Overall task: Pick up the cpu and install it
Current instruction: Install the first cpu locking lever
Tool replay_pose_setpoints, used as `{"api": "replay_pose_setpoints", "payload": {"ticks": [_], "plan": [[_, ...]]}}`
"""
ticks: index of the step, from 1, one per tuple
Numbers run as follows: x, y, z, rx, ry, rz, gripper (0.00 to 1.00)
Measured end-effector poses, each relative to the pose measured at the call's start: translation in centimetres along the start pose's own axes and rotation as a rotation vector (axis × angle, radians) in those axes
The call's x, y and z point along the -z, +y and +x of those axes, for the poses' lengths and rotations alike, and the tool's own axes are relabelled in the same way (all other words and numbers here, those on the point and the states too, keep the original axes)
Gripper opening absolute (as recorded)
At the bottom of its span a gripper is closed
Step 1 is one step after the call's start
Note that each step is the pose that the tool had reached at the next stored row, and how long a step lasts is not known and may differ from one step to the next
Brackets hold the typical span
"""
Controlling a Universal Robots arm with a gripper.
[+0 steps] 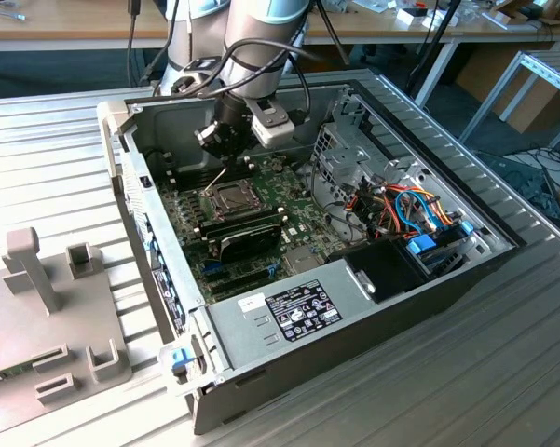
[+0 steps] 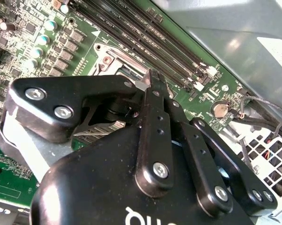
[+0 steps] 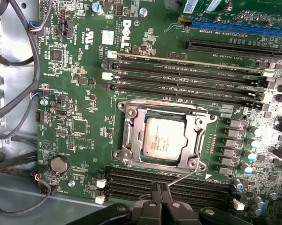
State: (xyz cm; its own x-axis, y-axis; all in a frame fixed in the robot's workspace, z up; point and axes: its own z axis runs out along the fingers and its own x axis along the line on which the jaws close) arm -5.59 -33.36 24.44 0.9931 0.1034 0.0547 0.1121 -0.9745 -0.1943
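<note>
The cpu (image 3: 165, 138), a small square chip with a pale metal top, lies in its socket on the green motherboard (image 3: 84, 136), and the hinged metal frame (image 3: 130, 136) is folded down around its edges. In the exterior view the socket (image 1: 228, 197) sits directly below the arm's black gripper (image 1: 225, 166). The thin wire lever (image 3: 183, 178) of the socket slants up from the socket's corner into the fingertips. In both wrist views the gripper (image 3: 159, 188) (image 2: 150, 78) has its fingers pressed together on the end of that lever.
The motherboard lies inside an open computer case (image 1: 158, 279). Long black memory slots (image 3: 187, 77) flank the socket on two sides. A power supply (image 1: 298, 307), a metal drive cage (image 1: 349, 149) and coloured cables (image 1: 410, 209) fill the exterior view's right. A grey fixture (image 1: 47, 307) stands outside the case.
</note>
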Motion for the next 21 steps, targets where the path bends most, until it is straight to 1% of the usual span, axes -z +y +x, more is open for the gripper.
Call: {"api": "replay_pose_setpoints", "payload": {"ticks": [7,11,21], "plan": [[-0.3,0.1,0.38,0.0,0.0003,0.0003,0.11],[-0.43,0.13,0.44,0.0,0.0002,0.0001,0.11],[-1.09,0.29,0.65,0.0,0.0,-0.0004,0.11]]}}
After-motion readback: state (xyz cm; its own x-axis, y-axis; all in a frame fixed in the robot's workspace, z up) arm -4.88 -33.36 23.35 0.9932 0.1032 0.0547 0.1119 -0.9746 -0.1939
